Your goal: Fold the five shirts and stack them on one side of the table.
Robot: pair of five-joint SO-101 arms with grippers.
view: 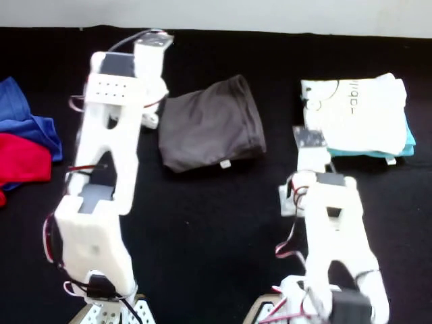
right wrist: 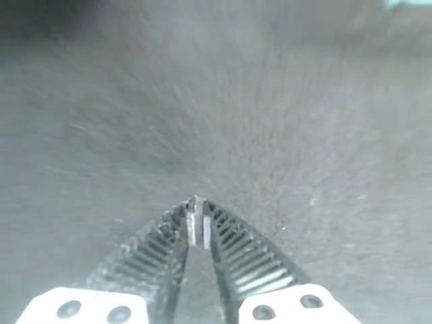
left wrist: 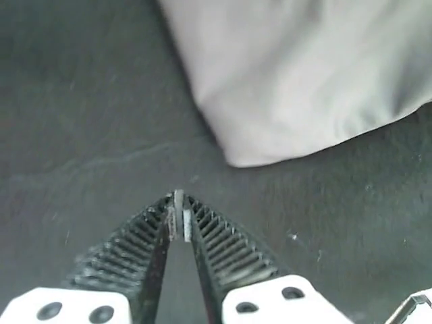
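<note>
On the black table (view: 223, 223), the left arm (view: 108, 155) fills the left of the high view and the right arm (view: 334, 223) the lower right, with a folded grey shirt (view: 210, 125) lying upper middle between them. A folded white shirt (view: 354, 111) rests on what seems to be a teal shirt (view: 408, 143) at upper right; a blue shirt (view: 23, 115) and a red shirt (view: 23, 158) lie rumpled at the left edge. The left gripper (left wrist: 178, 216), near the grey shirt's corner, and the right gripper (right wrist: 197, 219) both have their fingers pressed together, empty.

Your grey shirt (view: 210, 125) is soft matt cloth, the table cover (view: 223, 216) looks fuzzy, your left arm (view: 101, 175) is smooth plastic.
</note>
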